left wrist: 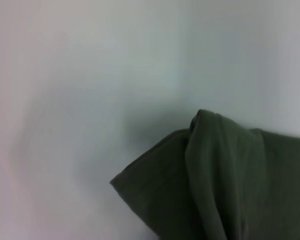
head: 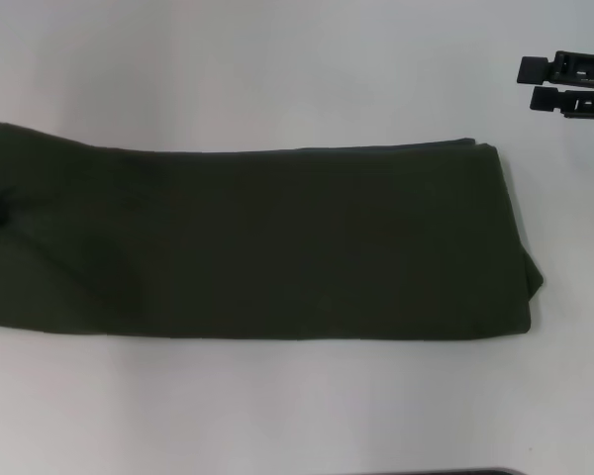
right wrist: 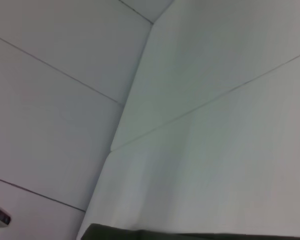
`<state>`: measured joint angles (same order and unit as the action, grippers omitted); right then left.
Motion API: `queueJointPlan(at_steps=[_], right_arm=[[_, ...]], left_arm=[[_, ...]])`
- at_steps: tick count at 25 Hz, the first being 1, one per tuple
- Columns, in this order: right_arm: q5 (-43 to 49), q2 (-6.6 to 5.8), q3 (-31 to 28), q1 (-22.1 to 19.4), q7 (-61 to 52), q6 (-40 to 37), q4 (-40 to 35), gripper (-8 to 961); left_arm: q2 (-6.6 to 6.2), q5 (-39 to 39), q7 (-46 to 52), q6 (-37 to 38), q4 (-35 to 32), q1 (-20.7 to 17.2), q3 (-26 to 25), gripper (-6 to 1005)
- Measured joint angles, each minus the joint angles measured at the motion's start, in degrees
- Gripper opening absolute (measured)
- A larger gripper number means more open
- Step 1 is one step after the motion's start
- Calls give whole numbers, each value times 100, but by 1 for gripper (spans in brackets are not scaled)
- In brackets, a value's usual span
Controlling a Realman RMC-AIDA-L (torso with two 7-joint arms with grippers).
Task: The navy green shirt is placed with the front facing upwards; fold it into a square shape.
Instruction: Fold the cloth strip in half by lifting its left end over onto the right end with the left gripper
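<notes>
Head view shows the navy green shirt (head: 247,242), a dark olive-green cotton garment, lying flat on the white worktop (head: 277,406) as a long folded band. It runs from the worktop's left edge, where it passes out of view, almost across to the right side. Its right end is a neat folded edge with stacked layers visible along the far rim; its left end is wider and somewhat rumpled, with a soft crease near the edge. No lettering, collar or label is visible on the upturned surface.

The right gripper (head: 543,84), black, hangs near the far right corner of the worktop, well apart from the shirt and beyond its far right corner. Its two fingers point toward the left and stand wide apart, holding nothing.

The left gripper is nearly closed, most likely on the shirt. The left wrist view looks down on a bunched corner of the shirt (left wrist: 225,185), with a raised fold standing up from the cloth and a flat layer spreading out beneath it on the pale worktop (left wrist: 90,100).

The right wrist view shows mostly pale panelled wall, with a thin dark strip of the shirt (right wrist: 155,235) at the frame's edge.
</notes>
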<state>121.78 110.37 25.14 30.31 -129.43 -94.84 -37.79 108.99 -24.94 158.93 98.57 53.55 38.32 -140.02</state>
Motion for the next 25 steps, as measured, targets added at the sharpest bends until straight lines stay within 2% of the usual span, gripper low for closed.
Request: queueJointPlan(at_steps=[13, 20, 25], right_arm=[[22, -64, 56, -38, -137, 24, 0, 853], [294, -112, 146, 19, -297, 28, 2, 854], [334, -115, 429, 159, -382, -33, 58, 848]], left_arm=[[-52, 256, 33, 95, 158, -8, -186, 112], [-51, -387, -392, 688, 100, 60, -546, 111], [-42, -564, -446, 785, 94, 45, -554, 112]])
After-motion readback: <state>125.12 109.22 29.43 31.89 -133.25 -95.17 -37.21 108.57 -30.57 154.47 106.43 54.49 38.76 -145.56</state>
